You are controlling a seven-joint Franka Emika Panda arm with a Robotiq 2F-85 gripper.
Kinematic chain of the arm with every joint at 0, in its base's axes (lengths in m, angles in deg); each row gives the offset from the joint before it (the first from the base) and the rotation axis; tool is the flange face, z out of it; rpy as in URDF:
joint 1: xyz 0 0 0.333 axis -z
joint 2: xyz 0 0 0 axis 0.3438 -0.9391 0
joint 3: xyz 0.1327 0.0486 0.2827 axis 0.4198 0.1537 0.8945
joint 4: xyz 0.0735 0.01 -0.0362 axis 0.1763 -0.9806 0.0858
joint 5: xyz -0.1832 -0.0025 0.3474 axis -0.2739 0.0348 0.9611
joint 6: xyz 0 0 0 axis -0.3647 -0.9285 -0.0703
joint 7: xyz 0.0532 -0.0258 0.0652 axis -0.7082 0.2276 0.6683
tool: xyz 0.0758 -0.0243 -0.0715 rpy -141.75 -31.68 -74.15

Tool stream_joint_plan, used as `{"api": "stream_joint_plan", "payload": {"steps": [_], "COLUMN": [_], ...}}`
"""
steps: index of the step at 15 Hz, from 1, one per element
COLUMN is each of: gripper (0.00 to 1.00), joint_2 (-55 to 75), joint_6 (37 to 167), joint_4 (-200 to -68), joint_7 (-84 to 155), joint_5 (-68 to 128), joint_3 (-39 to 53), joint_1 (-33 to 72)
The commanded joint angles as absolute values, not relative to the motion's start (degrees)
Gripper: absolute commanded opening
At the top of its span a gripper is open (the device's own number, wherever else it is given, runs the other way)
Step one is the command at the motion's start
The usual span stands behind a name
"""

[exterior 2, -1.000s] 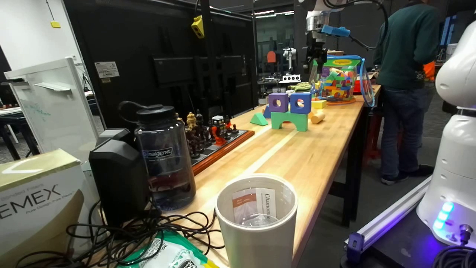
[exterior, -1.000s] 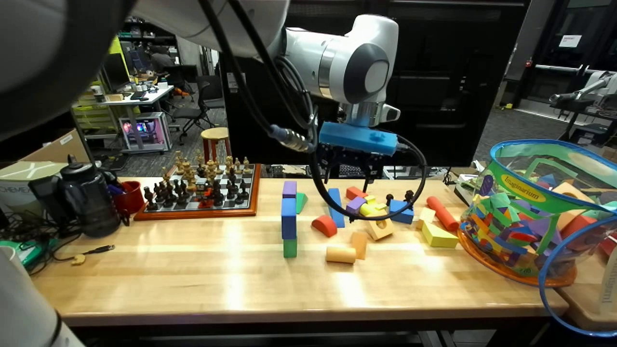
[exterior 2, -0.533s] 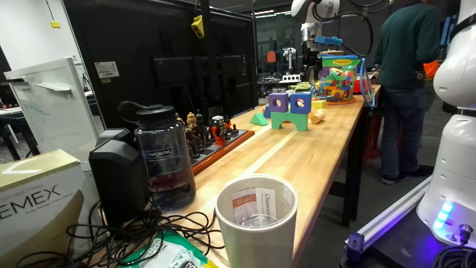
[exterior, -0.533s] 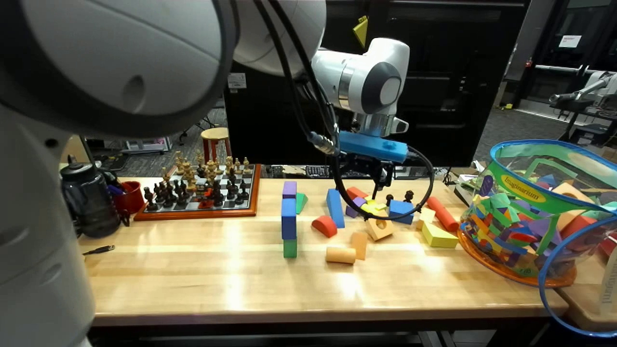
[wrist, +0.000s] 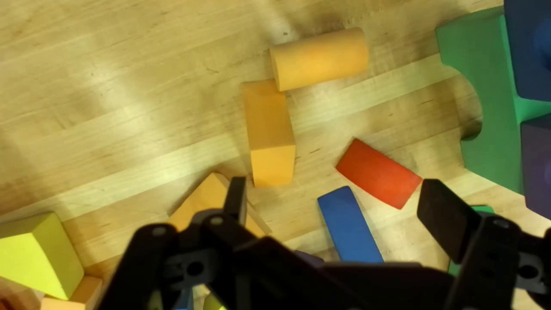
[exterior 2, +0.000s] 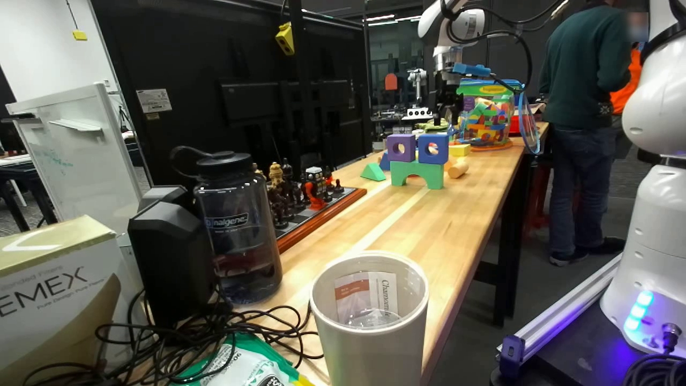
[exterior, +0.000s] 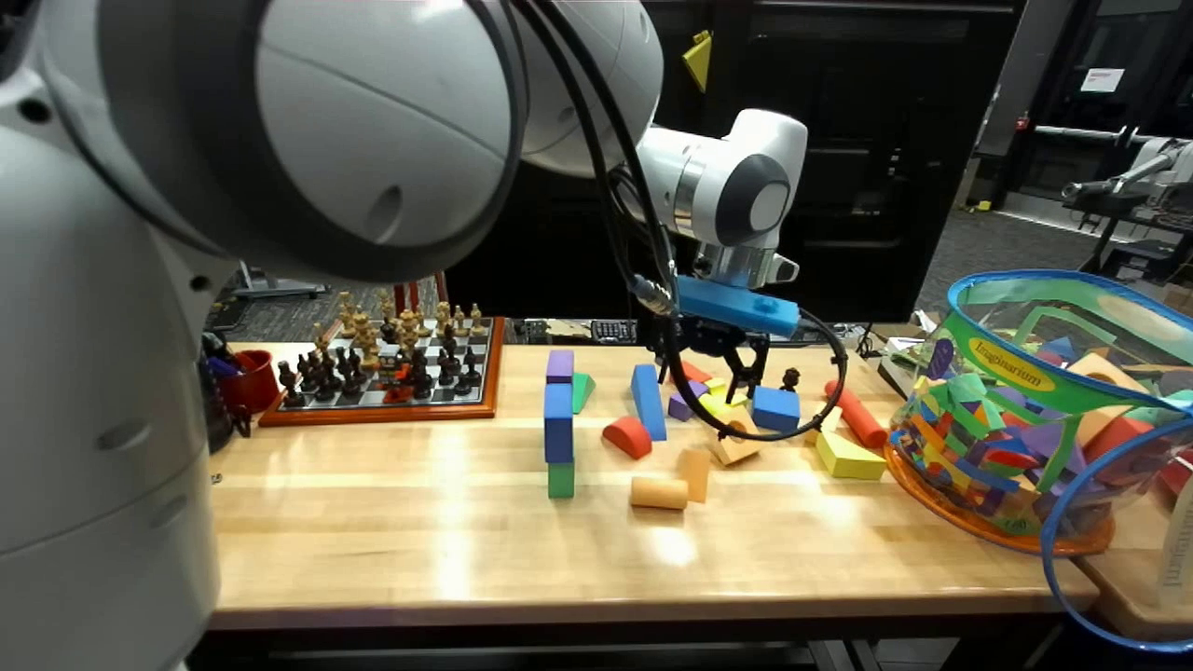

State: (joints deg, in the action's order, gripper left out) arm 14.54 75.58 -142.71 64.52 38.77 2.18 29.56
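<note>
One pincer [wrist: 335,201] lowered, one blue wedge [wrist: 351,228] nearby

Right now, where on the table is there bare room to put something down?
In an exterior view, bare wood lies between the chessboard, the block stack and the near table edge; another patch lies between the orange cylinder, the block bin and that edge. Crowded: beneath the tool, where loose blocks lie close together.

The site was a robotics laboratory. Exterior views showed a second robot arm [exterior: 1142,170] in the background, a whiteboard [exterior 2: 77,166], a wooden workbench [exterior: 401,540], and a metal rail [exterior 2: 568,309] beside the robot base [exterior 2: 643,230].
</note>
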Motion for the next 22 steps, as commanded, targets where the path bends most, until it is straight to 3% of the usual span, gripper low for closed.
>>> {"api": "stream_joint_plan", "payload": {"steps": [1, 22], "gripper": [1.00, 1.00], "joint_2": [13.42, 9.40], "joint_6": [75.04, 78.20], "joint_4": [-141.66, -143.20], "joint_7": [66.31, 66.71], "joint_5": [39.94, 40.28], "joint_3": [3.40, 3.67], "joint_1": [30.97, 32.97]}}
